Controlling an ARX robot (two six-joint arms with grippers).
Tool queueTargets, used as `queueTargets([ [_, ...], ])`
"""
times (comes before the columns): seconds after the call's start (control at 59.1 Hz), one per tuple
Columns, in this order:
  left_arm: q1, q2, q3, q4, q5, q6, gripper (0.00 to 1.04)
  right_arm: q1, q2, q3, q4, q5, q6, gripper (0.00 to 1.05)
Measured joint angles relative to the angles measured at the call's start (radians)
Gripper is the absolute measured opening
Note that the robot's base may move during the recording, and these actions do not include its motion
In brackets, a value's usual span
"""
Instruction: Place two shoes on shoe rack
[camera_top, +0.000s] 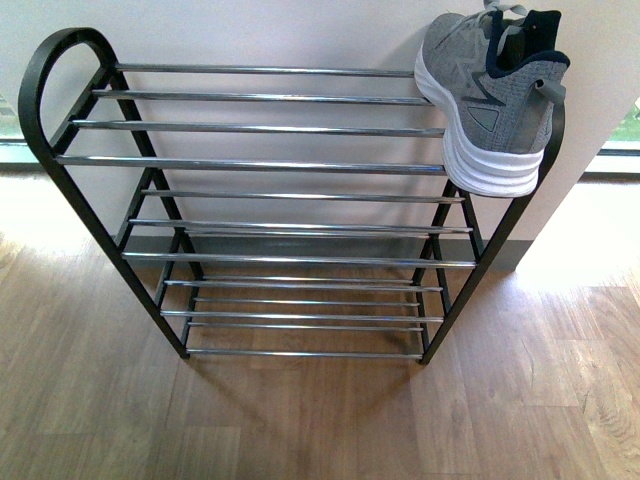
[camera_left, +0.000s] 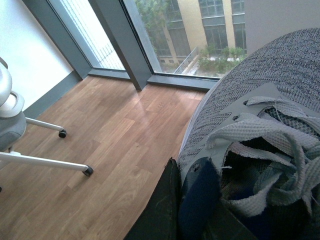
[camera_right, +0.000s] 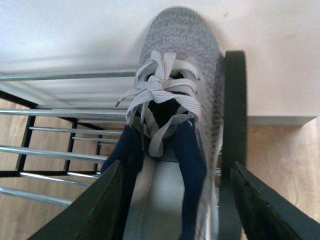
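The shoe rack (camera_top: 280, 160) stands against the wall, black-framed with chrome bars. One grey sneaker (camera_top: 490, 100) rests on the right end of its top shelf, beside the black arched end (camera_right: 235, 100). In the right wrist view, my right gripper (camera_right: 176, 170) is open, with a finger on either side of that sneaker (camera_right: 180, 45) near its heel opening. My left gripper (camera_left: 192, 200) is shut on the navy collar of a second grey sneaker (camera_left: 280, 75), held above the wooden floor. Neither arm shows in the front view.
A white chair base with castors (camera_left: 60, 162) stands on the wooden floor (camera_left: 115, 140) near the left arm. Tall windows (camera_left: 200, 35) lie beyond it. The rack's lower shelves (camera_top: 300, 260) hold nothing, and a white wall (camera_top: 300, 30) backs the rack.
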Motion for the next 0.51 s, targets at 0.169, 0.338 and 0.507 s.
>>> queueTargets([
  [0.169, 0.0, 0.0, 0.0, 0.0, 0.001, 0.0, 0.02, 0.003, -0.161, -0.302, 0.42, 0.019, -0.032, 0.37],
  [0.338, 0.0, 0.0, 0.0, 0.0, 0.003, 0.0, 0.02, 0.037, -0.233, -0.482, 0.491, 0.032, -0.045, 0.12],
  [0.507, 0.0, 0.0, 0.0, 0.0, 0.0, 0.0, 0.02, 0.048, -0.333, -0.613, 0.521, 0.061, -0.05, 0.02],
])
